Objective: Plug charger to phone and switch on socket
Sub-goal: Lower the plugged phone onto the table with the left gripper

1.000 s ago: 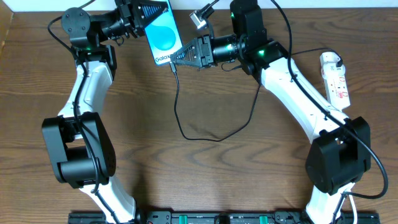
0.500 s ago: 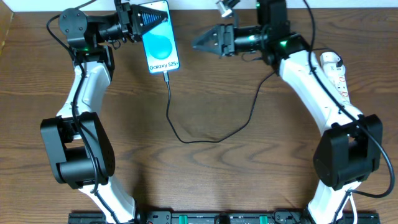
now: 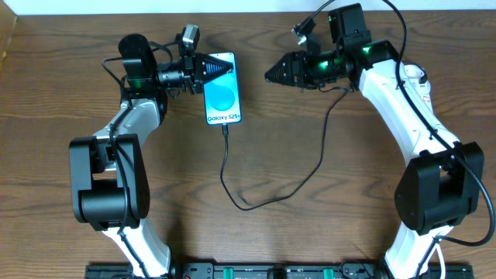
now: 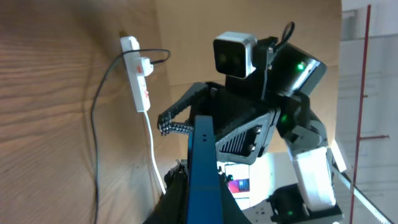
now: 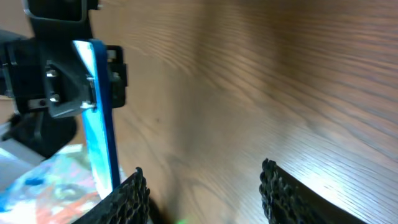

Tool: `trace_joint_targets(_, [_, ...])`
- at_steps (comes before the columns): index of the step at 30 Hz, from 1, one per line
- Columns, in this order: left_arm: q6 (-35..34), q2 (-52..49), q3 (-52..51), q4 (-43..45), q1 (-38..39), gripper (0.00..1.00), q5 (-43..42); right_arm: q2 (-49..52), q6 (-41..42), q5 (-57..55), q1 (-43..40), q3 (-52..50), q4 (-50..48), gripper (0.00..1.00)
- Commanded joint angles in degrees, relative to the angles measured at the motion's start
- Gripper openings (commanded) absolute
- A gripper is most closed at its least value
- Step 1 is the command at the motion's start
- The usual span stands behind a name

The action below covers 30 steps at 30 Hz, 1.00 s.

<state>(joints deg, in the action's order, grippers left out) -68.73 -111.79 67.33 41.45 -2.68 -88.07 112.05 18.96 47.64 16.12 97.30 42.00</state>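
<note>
Left end effector around phone, brown wood-grain table beneath.

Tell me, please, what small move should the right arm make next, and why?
Probably swing the right gripper toward the socket to press its switch. The charger appears to be plugged into the bottom of the phone, which the left gripper holds. The right gripper is open and empty, so switching on seems to be what is left.

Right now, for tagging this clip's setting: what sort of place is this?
Probably a robotics lab bench: two white-and-black robot arms on a brown wood-grain table, with a narrow white power strip lying on it.
</note>
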Motion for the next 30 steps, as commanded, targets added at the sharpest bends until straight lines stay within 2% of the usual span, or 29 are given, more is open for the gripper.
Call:
trace_joint_targets(1, [11.4,0.1,-0.4,-5.9,0.0,0.07,1.9,-1.1,-3.4,-5.4,0.2,0.5,1.9,0.56])
trace_joint_targets(8, [27.8,0.1,-0.4,-26.6,1.1,0.07,8.9,-1.1,-4.9,-9.7,0.2,0.5,5.6,0.57])
trace_joint_targets(18, [43.2,0.1,-0.5,-45.4,3.5,0.07,21.8,-1.1,-5.6,-16.1,0.2,0.5,9.7,0.57])
trace_joint_targets(23, [48.5,0.1,-0.5,-50.8,3.8,0.07,26.5,-1.1,-5.8,-17.4,0.2,0.5,10.4,0.57])
trace_joint_targets(30, [50.9,-2.4,-0.5,-53.2,3.8,0.07,28.8,-1.1,-5.8,-18.3,0.5,0.5,10.6,0.57])
